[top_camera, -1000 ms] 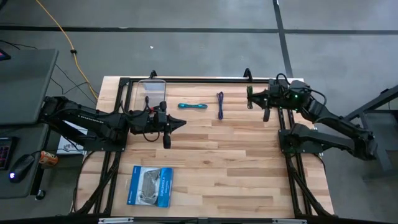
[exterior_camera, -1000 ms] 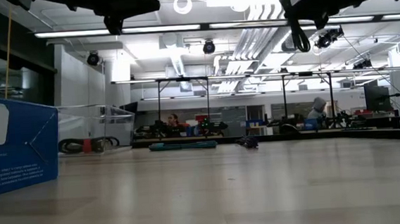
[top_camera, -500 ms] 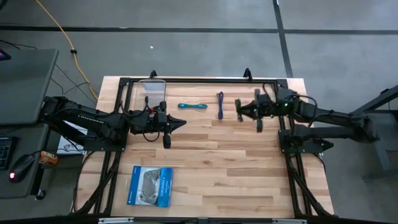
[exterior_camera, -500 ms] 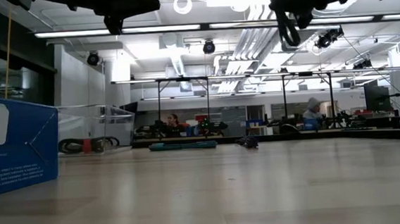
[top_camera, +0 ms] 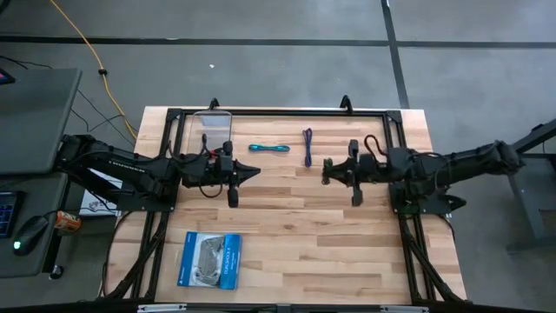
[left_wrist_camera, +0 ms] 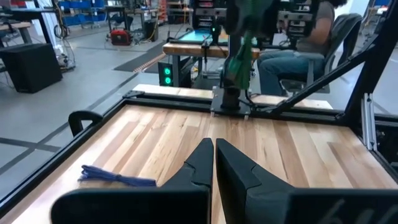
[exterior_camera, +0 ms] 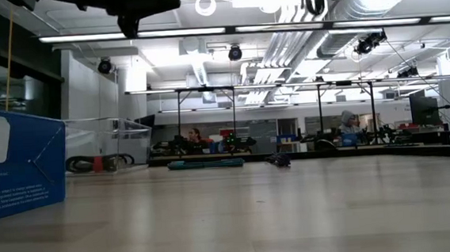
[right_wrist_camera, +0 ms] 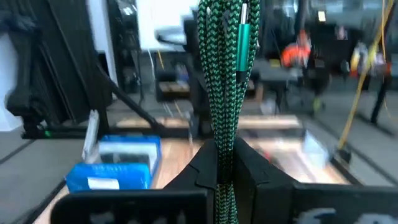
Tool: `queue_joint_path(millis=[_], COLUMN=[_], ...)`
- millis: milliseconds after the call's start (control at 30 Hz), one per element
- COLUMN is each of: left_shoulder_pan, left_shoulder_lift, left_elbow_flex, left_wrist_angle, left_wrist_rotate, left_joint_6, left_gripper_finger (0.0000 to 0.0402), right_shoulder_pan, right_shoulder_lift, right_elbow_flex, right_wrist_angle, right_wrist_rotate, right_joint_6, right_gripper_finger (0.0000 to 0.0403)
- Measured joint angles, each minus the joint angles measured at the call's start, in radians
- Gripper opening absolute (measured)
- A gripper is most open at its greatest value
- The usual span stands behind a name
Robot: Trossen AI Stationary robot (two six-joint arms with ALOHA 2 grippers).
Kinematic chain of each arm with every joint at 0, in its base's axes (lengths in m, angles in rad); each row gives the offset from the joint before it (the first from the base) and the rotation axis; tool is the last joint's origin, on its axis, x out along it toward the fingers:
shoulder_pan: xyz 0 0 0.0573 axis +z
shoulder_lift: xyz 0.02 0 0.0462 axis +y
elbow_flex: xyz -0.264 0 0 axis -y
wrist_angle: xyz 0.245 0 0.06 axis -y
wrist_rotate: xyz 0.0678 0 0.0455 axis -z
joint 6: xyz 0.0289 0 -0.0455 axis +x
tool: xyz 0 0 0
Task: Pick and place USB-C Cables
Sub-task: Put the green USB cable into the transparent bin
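Observation:
The green braided cable bundle [right_wrist_camera: 225, 68] is lifted above the table's middle right, with my right gripper [top_camera: 327, 170] shut on it. The teal-blue cable [top_camera: 268, 149] and the purple cable [top_camera: 307, 146] lie flat on the wood toward the far edge; the low view shows the teal-blue cable [exterior_camera: 205, 164] and the purple cable [exterior_camera: 278, 160] too. My left gripper [top_camera: 254, 170] hovers shut and empty at the middle left, pointing toward the right arm. In its wrist view the purple cable [left_wrist_camera: 118, 178] lies beside my left gripper [left_wrist_camera: 214, 147]. My right gripper pinches the green bundle's middle between its two fingers. The fingers run level, coming from the table's right side. The bundle sticks out past the fingertips, several strands side by side, and is lifted clear of the table.
A clear container [top_camera: 213, 129] stands at the far left corner. A blue-and-white flat packet [top_camera: 209, 260] lies near the front left. A black frame rail [top_camera: 287, 111] runs along the table's far edge. People sit at desks in the room behind.
My right gripper has swung from the far right corner toward the table's middle, moving left and nearer, and has turned so that it points at the left edge. It stays shut on the green cable, which travels with it clear of the table.

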Motion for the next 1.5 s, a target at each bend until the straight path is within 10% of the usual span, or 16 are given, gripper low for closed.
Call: queue_joint_path(millis=[333, 867, 1500], left_shoulder_pan=[-0.015, -0.015, 0.021], left_shoulder_lift=[0.000, 0.001, 0.343], left_elbow_flex=[0.000, 0.000, 0.000], left_wrist_angle=[0.028, 0.065, 0.602], left_wrist_rotate=[0.000, 0.000, 0.038], left_joint_6=[0.015, 0.026, 0.060], left_gripper_finger=[0.0000, 0.0000, 0.0001], right_shoulder_pan=[-0.017, -0.088, -0.088], right_shoulder_lift=[-0.002, -0.004, 0.482], right_elbow_flex=[-0.171, -0.188, 0.081], right_wrist_angle=[0.292, 0.236, 0.327], right_wrist_rotate=[0.053, 0.010, -0.072], right_joint_6=[-0.048, 0.025, 0.075], right_gripper_finger=[0.0005, 0.0005, 0.0005])
